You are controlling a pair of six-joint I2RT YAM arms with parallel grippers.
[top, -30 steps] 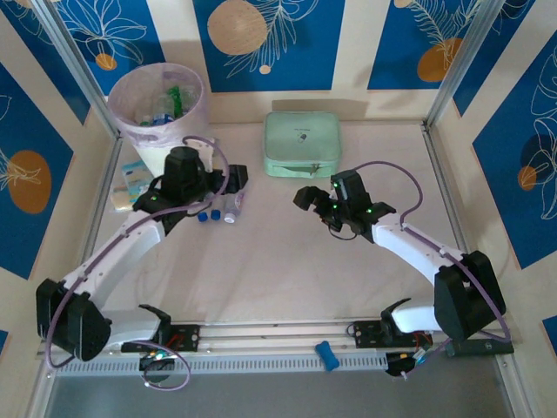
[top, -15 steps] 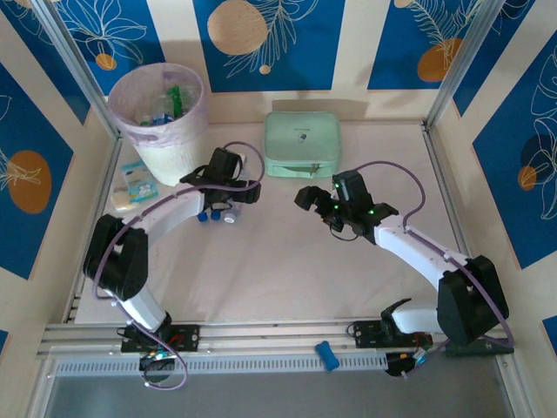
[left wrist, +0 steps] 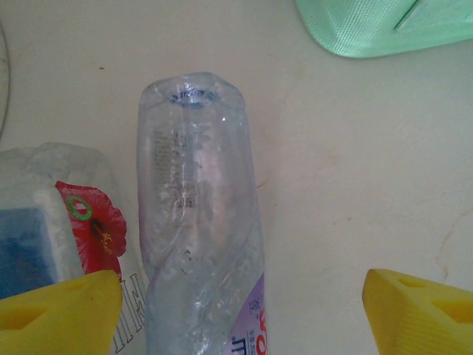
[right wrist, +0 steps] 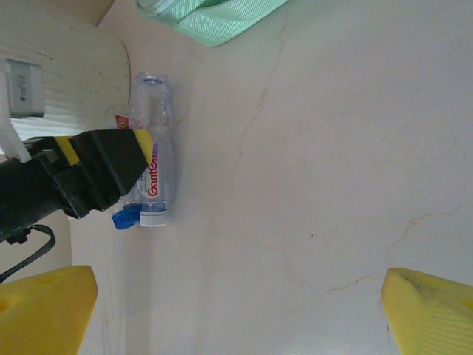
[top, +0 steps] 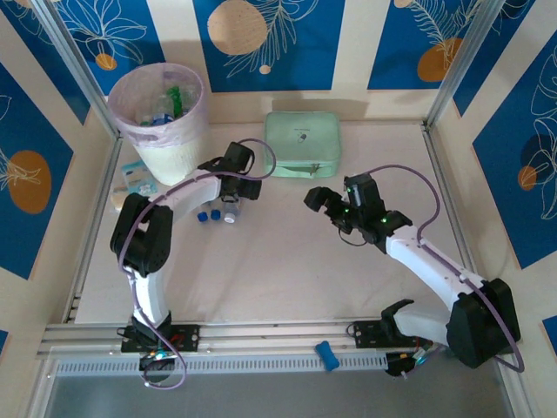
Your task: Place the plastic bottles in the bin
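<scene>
Straddling clear bottle point(left wrist: 196, 222) w/ L gripper point(left wrist: 236, 310), jaws standing wide either side, not pinching it. Lying flat on table point(left wrist: 355, 163), blue-label bottle point(left wrist: 37, 237) lying just beside, mint case point(left wrist: 384, 26) showing beyond base end. Resting near bin point(top: 170, 152), which is standing at far-left corner w/ other bottles point(top: 170, 103) lying inside. Hanging R gripper point(top: 326, 202) over mid-table, jaws gaping wide, gripping nothing, well apart from bottles.
</scene>
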